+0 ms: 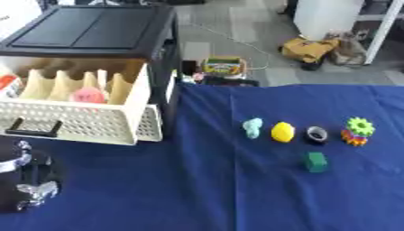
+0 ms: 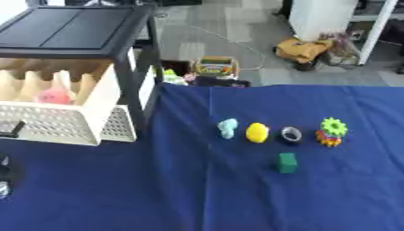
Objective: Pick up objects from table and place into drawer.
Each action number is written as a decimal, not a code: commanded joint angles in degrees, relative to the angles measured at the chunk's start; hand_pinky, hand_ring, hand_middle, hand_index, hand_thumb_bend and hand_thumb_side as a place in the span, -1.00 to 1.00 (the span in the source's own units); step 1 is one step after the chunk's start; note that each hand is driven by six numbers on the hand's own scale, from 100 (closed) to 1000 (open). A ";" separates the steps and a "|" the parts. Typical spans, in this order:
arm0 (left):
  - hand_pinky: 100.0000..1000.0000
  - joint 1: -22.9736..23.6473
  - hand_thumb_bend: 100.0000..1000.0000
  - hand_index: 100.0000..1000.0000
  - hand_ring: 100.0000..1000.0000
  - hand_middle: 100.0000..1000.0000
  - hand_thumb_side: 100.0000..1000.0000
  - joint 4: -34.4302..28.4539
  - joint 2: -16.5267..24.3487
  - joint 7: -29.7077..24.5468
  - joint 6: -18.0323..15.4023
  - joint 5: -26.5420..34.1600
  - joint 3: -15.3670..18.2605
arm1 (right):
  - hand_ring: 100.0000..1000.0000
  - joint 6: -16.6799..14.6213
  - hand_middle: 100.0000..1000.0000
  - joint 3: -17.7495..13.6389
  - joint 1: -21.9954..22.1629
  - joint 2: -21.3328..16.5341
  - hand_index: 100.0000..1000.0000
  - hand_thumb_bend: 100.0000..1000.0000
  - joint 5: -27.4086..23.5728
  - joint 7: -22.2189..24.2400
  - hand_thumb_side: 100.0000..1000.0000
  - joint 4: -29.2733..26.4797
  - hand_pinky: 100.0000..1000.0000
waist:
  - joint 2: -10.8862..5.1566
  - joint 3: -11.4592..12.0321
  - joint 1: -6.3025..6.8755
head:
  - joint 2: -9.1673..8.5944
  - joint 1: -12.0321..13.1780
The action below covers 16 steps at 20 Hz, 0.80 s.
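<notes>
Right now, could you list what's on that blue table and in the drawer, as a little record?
surface: blue cloth-covered table
drawer: cream perforated plastic drawer, pulled open
in drawer: pink round object
row on cloth: pale teal lump, yellow ball, black ring, green gear on stacked gears
nearer: green block
left hand: lower left, fingers unclear
right hand: unseen
</notes>
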 commanded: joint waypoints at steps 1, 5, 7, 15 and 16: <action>-0.23 -1.61 -1.00 0.54 0.05 0.02 1.00 1.19 0.54 0.77 0.13 -2.66 0.31 | 0.10 -0.03 0.11 -0.78 -0.19 -0.97 0.39 -1.00 -0.23 -0.36 0.98 -0.94 0.11 | -0.90 -0.11 0.11 | -0.98 0.20; -0.26 -3.21 -1.00 0.50 0.08 0.02 1.00 4.21 -0.17 1.17 -0.24 -5.84 -0.43 | 0.10 -0.13 0.11 -0.79 -0.36 -0.75 0.39 -1.00 -0.36 -0.58 0.98 -0.94 0.10 | -0.64 -0.29 0.17 | -1.23 0.24; -0.27 -3.77 -1.00 0.48 0.08 0.01 1.00 5.87 -0.50 1.07 -0.55 -7.31 -0.65 | 0.10 -0.12 0.10 -0.84 -0.41 -0.59 0.39 -1.00 -0.42 -0.72 0.97 -0.94 0.10 | -0.50 -0.39 0.20 | -1.37 0.26; -0.25 -5.88 -1.00 0.51 0.08 0.03 1.00 11.26 -2.23 1.74 -0.72 -8.93 -0.48 | 0.09 0.03 0.10 -0.84 -0.46 -0.03 0.37 -1.00 -0.62 -0.92 0.96 -0.94 0.10 | 0.00 -0.44 0.22 | -1.81 0.21; -0.24 -6.16 -1.00 0.51 0.08 0.03 1.00 11.65 -2.50 2.03 -0.65 -8.73 -0.47 | 0.09 0.06 0.10 -0.86 -0.44 0.05 0.37 -1.00 -0.63 -0.94 0.96 -0.94 0.10 | 0.02 -0.44 0.21 | -1.86 0.24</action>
